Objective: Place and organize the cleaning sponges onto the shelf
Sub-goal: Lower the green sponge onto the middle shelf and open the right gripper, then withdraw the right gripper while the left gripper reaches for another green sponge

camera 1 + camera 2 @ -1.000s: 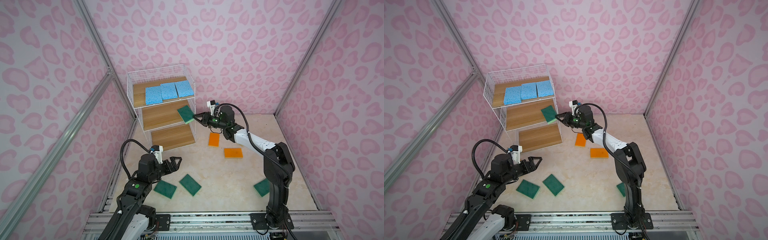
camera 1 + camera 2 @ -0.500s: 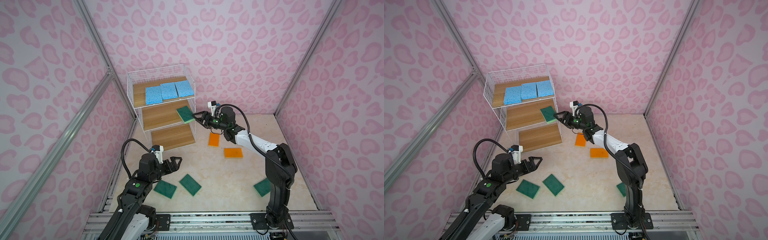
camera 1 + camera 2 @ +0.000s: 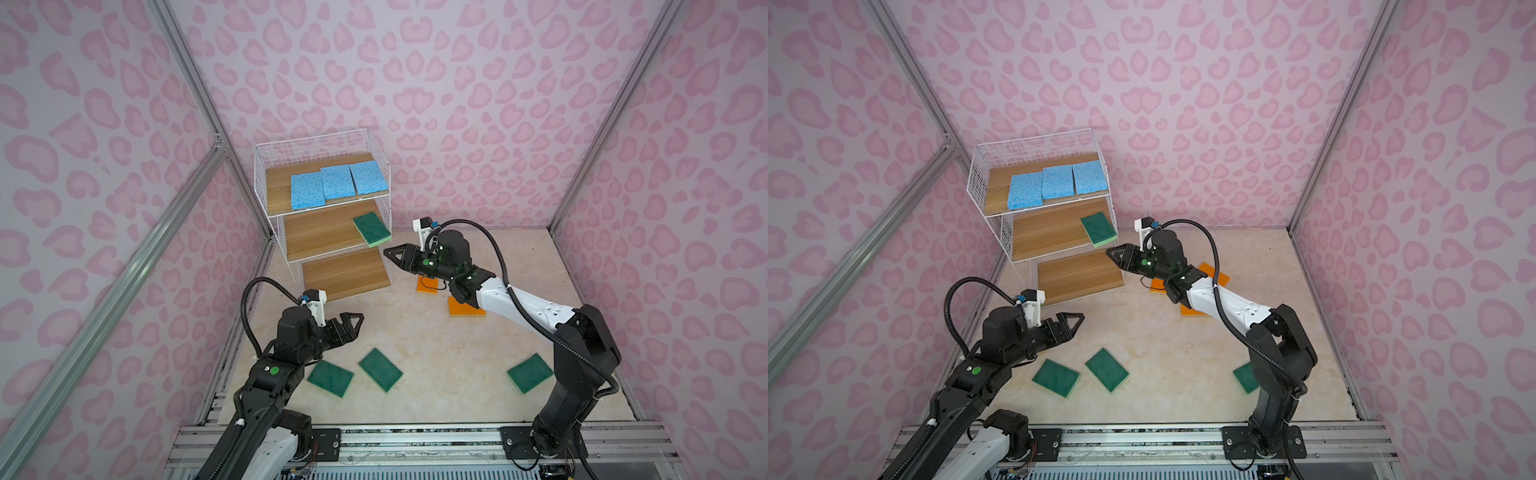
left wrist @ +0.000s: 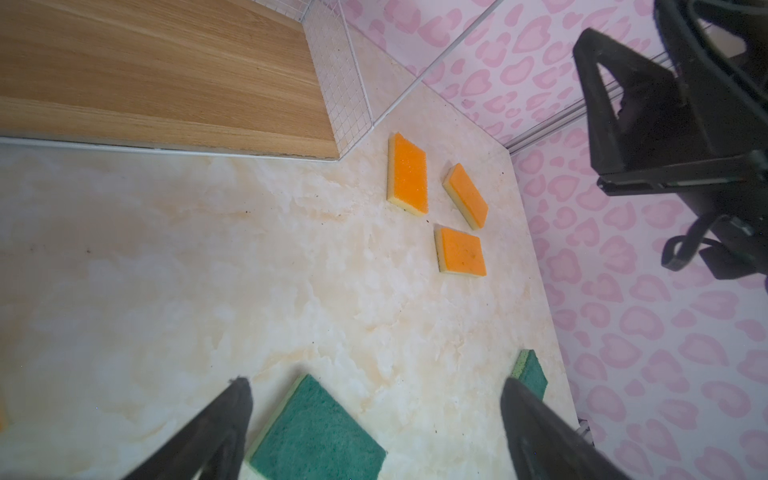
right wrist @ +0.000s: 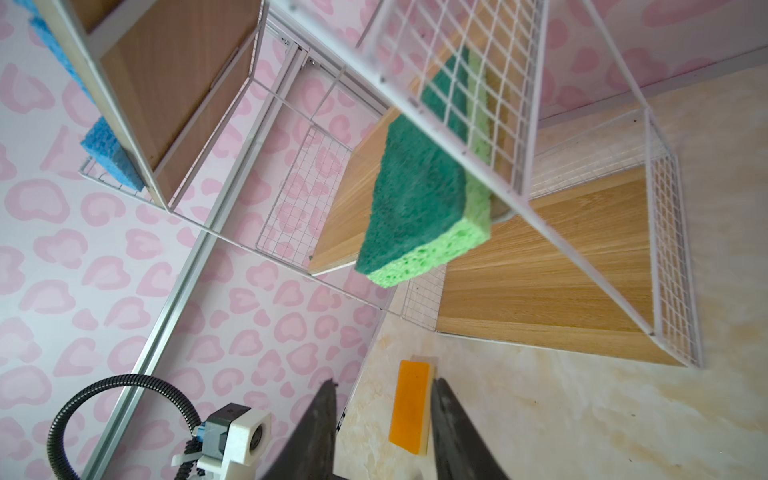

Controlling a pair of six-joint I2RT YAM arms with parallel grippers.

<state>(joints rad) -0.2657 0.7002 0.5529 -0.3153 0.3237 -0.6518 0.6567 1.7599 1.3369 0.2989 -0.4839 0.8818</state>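
The shelf [image 3: 316, 235] [image 3: 1042, 232] stands at the back left. Three blue cleaning sponges [image 3: 337, 182] [image 3: 1057, 183] lie in a row on its top board. One green sponge [image 3: 372, 229] [image 3: 1098, 229] [image 5: 415, 199] rests on the right end of the middle board, overhanging the front edge. My right gripper [image 3: 388, 254] [image 3: 1112, 253] [image 5: 384, 382] hangs just right of it, apart from it, open by a narrow gap and empty. My left gripper [image 3: 353, 326] [image 3: 1077, 322] [image 4: 374, 384] hovers wide open above a green sponge [image 4: 316, 436] on the floor.
Three green sponges [image 3: 330, 377] [image 3: 380, 369] [image 3: 530, 372] lie near the front of the floor. Orange sponges [image 4: 409, 179] [image 4: 466, 195] [image 4: 462, 251] lie under the right arm. Another orange sponge [image 5: 411, 407] lies by the left wall. The shelf's bottom board [image 3: 345, 272] is bare.
The right gripper let go of the green sponge on the middle board and drew back toward the front; its jaws have narrowed again. The left arm has stayed put.
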